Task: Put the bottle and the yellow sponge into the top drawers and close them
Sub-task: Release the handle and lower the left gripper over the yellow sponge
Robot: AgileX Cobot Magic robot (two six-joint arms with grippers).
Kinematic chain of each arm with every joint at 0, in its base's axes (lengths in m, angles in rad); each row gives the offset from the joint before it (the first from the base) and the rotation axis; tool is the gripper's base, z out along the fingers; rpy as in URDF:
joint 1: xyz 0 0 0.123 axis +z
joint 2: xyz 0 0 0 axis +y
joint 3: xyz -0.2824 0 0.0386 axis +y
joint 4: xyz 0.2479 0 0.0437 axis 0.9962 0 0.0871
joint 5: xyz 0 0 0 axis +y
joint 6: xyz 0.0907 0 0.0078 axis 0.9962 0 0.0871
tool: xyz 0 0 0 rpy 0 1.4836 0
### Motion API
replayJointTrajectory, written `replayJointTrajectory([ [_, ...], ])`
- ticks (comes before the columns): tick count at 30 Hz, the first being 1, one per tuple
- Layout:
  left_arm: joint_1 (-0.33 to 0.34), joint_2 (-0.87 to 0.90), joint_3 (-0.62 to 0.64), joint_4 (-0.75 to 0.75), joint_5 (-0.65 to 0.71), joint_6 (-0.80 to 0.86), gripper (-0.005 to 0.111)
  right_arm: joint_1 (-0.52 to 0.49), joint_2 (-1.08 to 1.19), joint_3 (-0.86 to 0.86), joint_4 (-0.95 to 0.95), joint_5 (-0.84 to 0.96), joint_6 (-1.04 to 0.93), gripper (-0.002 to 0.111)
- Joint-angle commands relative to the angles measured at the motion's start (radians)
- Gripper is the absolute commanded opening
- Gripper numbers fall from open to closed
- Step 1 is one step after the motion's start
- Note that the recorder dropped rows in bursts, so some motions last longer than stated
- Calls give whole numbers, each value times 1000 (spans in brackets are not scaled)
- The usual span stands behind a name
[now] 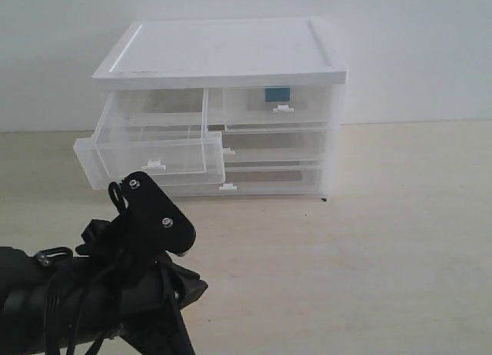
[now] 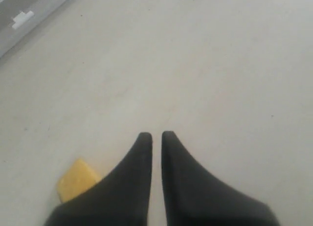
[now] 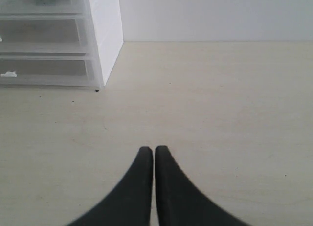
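My left end effector (image 2: pixel 156 134) hangs over bare table (image 1: pixel 400 240) with its jaws drawn narrow, only a thin slit between the two black fingers and nothing caught in it. The yellow sponge (image 2: pixel 76 179) lies on the table just beside the outer face of one finger, outside the grip. Part of it is hidden behind that finger, so I cannot tell whether the two touch. At the far corner of my left wrist view a white drawer handle (image 2: pixel 23 19) shows, though I cannot tell which drawer it belongs to.

My right end effector (image 3: pixel 154 148) is pressed together, fingertip against fingertip, holding nothing, above the table and well apart from the cabinet (image 1: pixel 223 51).

In the exterior view my left arm (image 1: pixel 77 301) fills the lower left corner, in front of the cabinet; its fingers show there too. The top-left drawer (image 1: pixel 154 144) stands pulled out toward that arm, and I see nothing inside it. The top-right drawer (image 1: pixel 280 109) sits flush with the cabinet front, and through its clear wall the teal-blue label of the bottle (image 1: pixel 277 95) shows just above the small white handle.
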Motion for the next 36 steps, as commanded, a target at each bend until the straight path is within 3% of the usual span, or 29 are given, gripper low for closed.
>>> replayJointTrajectory([
  [1, 9, 2, -6, -51, -50, 129, 5, -1, -5, -1, -2, -3, -2, 0],
  [12, 9, 2, -6, -51, -57, 197, 5, -1, -5, -1, -2, -3, -2, 0],
  [14, 10, 2, -4, 37, -100, 27, 5, -1, -5, -1, -2, -3, -2, 0],
  [16, 10, 2, 15, 269, -140, -324, 5, -1, -5, -1, -2, -3, -2, 0],
  [17, 10, 2, 27, 426, -161, -598, 5, -1, -5, -1, -2, -3, -2, 0],
  [19, 8, 2, 69, 562, -160, -822, 5, -1, -5, -1, -2, -3, -2, 0],
  [20, 8, 2, 80, 559, -160, -833, 7, -1, -5, -1, -2, -3, -2, 0],
  [22, 10, 2, 112, 558, -144, -841, 27, -1, -5, -1, -2, -3, -2, 0],
  [24, 10, 2, 115, 567, -90, -863, 64, -1, -5, -1, -2, -3, -2, 0],
  [31, 51, 2, 115, 875, 21, -1174, 65, -1, -5, -1, -2, -3, -2, 0],
  [36, 133, 2, 98, 1302, 161, -1569, 65, -1, -5, -1, -2, -3, -2, 0],
])
